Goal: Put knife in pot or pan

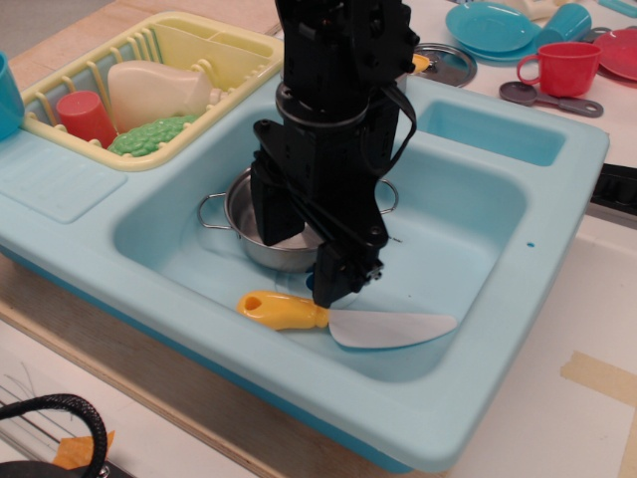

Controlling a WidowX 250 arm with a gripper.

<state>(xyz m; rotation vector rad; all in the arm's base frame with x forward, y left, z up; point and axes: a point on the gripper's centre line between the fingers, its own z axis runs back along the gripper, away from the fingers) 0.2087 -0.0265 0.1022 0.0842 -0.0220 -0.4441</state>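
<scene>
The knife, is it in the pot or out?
Out. The knife lies flat on the sink floor, in front of the pot.

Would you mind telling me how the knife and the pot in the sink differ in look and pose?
The knife is plastic, with a yellow-orange handle and white blade; the pot is shiny metal with thin wire loop handles. The knife lies flat and long near the sink's front wall; the pot stands upright behind it, partly hidden by the gripper. The knife is mostly in view. Both rest on the sink floor, ungrasped.
</scene>
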